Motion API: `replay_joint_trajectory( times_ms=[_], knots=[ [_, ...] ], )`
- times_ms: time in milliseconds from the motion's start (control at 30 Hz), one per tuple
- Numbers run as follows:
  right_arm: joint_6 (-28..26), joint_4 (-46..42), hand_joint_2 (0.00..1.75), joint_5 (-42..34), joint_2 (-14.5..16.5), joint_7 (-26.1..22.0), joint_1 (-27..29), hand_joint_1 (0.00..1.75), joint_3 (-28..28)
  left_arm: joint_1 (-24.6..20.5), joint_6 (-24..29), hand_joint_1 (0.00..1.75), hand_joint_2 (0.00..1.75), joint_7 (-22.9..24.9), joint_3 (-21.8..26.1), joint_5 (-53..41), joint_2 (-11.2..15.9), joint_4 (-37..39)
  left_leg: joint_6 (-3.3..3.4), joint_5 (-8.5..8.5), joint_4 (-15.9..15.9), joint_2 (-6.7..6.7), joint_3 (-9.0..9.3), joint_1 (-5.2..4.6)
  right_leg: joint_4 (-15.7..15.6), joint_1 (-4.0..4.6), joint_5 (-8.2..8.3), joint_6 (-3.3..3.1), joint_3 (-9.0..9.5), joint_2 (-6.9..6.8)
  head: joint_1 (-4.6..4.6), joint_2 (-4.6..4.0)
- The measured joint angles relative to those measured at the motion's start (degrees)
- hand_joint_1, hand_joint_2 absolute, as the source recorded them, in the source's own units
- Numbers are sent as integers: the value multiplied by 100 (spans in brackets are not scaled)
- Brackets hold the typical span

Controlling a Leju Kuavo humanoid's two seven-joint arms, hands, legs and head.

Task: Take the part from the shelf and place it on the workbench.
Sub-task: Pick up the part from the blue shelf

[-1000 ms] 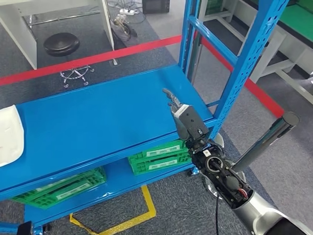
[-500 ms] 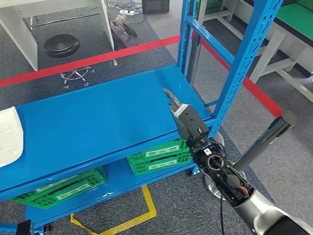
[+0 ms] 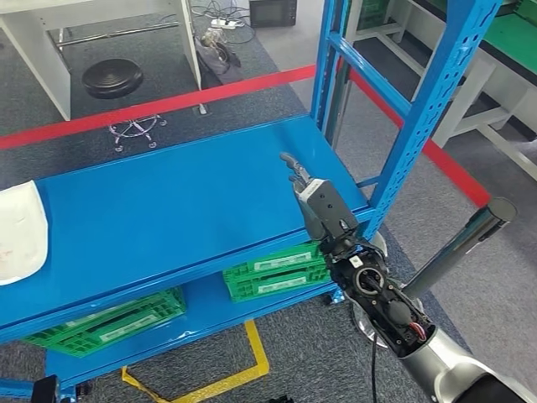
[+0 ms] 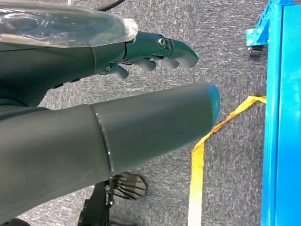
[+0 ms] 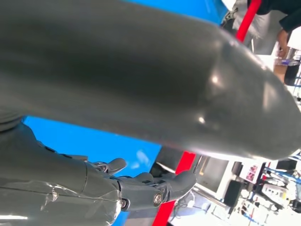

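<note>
A blue shelf (image 3: 190, 201) stands on grey carpet (image 3: 443, 210) crossed by red tape (image 3: 159, 105). Green crates (image 3: 275, 270) carry unreadable labels. The right hand (image 3: 310, 197) and the left hand (image 4: 149, 52) are both empty, fingers apart.

I stand in a workshop: blue steel racking (image 3: 418, 117), green crates (image 3: 275, 270), red floor tape (image 3: 159, 105), white workbenches (image 3: 44, 50) beyond.

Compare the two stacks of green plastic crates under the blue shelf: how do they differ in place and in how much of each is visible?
The right stack of green plastic crates sits near the right hand, below the blue metal shelf board; the left stack of green plastic crates sits towards the white tray. The right stack shows two white labels; the left stack is more hidden by the shelf edge. Both are green, slatted and on the lower shelf.
</note>
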Motion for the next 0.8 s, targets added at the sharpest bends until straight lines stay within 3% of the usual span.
replay_joint_trajectory(
  times_ms=[67,100,133,167,233,267,300,333,367,433,467,533,633,700,767,800],
  knots=[
    [0,4,0,0,0,0,-1,0,0,9,0,0,0,-1,0,0,-3,0,-14,-10,2,-7,12,9,-161,-17,136,16,67,-1,2,1],
    [0,5,0,0,0,0,-2,0,0,13,0,0,0,-1,0,0,-6,0,-27,-21,5,-13,24,17,-367,-30,271,27,165,-1,4,1],
    [1,7,0,1,0,-2,-13,0,1,10,2,0,0,0,0,-1,-8,0,-69,-51,36,-27,26,20,-817,-40,438,21,397,11,8,1],
    [1,9,0,2,0,-5,-26,0,0,-2,4,0,0,1,0,-4,-11,0,-142,-195,310,-28,-102,28,-1234,-45,571,-51,618,16,-2,1],
    [3,13,0,4,0,-10,-43,0,2,-25,8,0,0,2,0,-11,-14,0,-278,-589,1235,-23,-596,35,-1815,-32,676,-217,941,18,-21,0],
    [5,14,0,4,0,-10,-39,0,3,-25,9,0,0,2,0,-13,-16,0,-311,-765,1764,-12,-910,42,-1811,-21,663,-290,946,6,-34,0],
    [7,14,0,4,0,-10,-31,0,6,-13,9,0,0,2,0,-13,-18,0,-303,-779,2010,-12,-1094,41,-1810,-11,656,-299,951,2,-34,0],
    [9,15,0,4,0,-9,-27,0,8,-2,9,0,0,2,0,-13,-19,0,-286,-675,2017,-12,-1164,37,-1810,-2,650,-306,960,0,-36,0],
    [8,16,0,4,0,-9,-27,0,8,4,8,0,0,3,0,-13,-19,0,-260,-469,1776,-12,-1105,31,-1810,5,643,-309,974,0,-38,0],
    [7,16,0,4,0,-10,-33,0,7,-3,8,0,0,3,0,-13,-11,0,-186,-5,916,9,-764,0,-1809,19,622,-298,1001,1,-42,0],
    [7,15,0,4,0,-10,-36,0,7,-14,8,0,0,3,0,-13,-6,0,-159,130,565,25,-614,-19,-1807,30,610,-282,1005,3,-42,0],
    [7,15,0,4,-1,-10,-40,0,5,-31,9,0,0,2,0,-13,1,0,-131,183,266,43,-491,-58,-1811,44,590,-232,1006,1,-38,0],
    [7,15,0,4,-1,-13,-42,0,0,-32,9,0,0,2,0,-13,-1,0,-73,194,215,29,-458,-41,-1735,29,499,-143,970,-10,-29,0],
    [6,15,0,4,-3,-16,-40,0,-1,-36,8,0,0,2,0,-13,-6,0,-24,199,189,24,-426,-25,-1197,17,188,-94,734,-11,-9,0],
    [5,21,0,4,-7,-18,-28,0,1,-31,8,0,0,2,0,-13,-11,0,5,188,191,10,-416,-35,-348,15,-179,-61,348,-9,11,0],
    [5,26,0,4,-8,-15,-20,0,-1,-25,9,0,0,3,0,-13,-14,0,9,182,193,0,-411,-38,-76,14,-244,-51,207,-9,14,0]
  ],
)
